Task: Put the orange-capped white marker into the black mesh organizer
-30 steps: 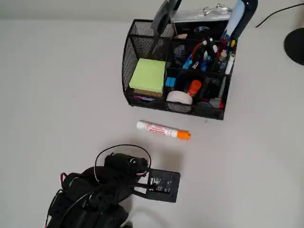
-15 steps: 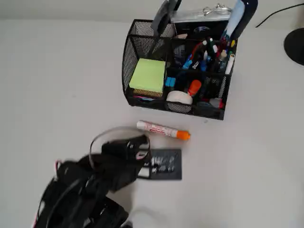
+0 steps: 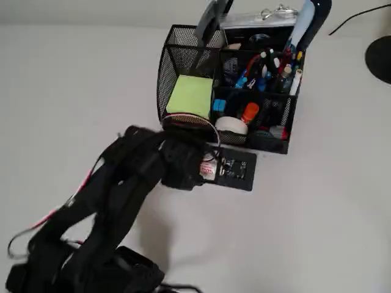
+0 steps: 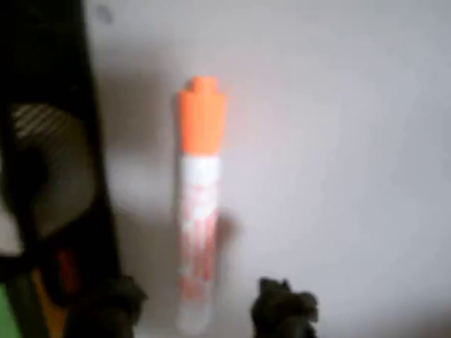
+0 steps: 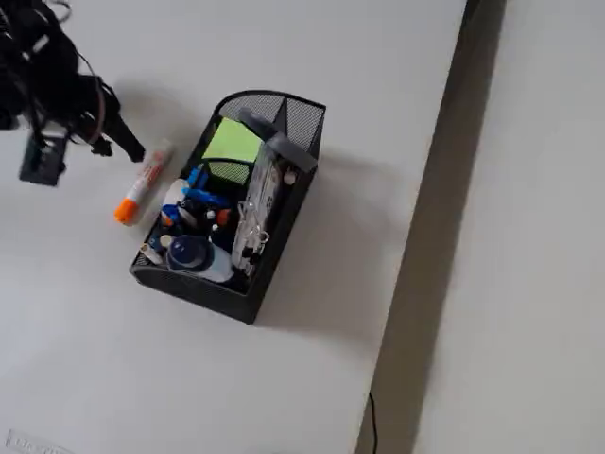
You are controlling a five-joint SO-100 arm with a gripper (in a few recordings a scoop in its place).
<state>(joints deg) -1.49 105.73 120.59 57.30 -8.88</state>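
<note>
Black arm reaches low, its claw (image 4: 194,310) partly open astride the orange-capped white marker (image 4: 198,211)

orange-capped white marker (image 4: 199,204) lies on table (image 4: 338,141) | tool (image 4: 194,310) fingertips straddle white end

No text, number or brand could be read anywhere. The orange-capped white marker (image 4: 199,211) carried red printing along its white barrel, but in the wrist view it was blurred into smears, and in the fixed view (image 5: 142,182) it was too small to make out. A small white and red part of the marker showed at the arm's claw in the overhead view; its marks were also too blurred to read. Items in the black mesh organizer (image 3: 183,46) showed no legible lettering.
</note>
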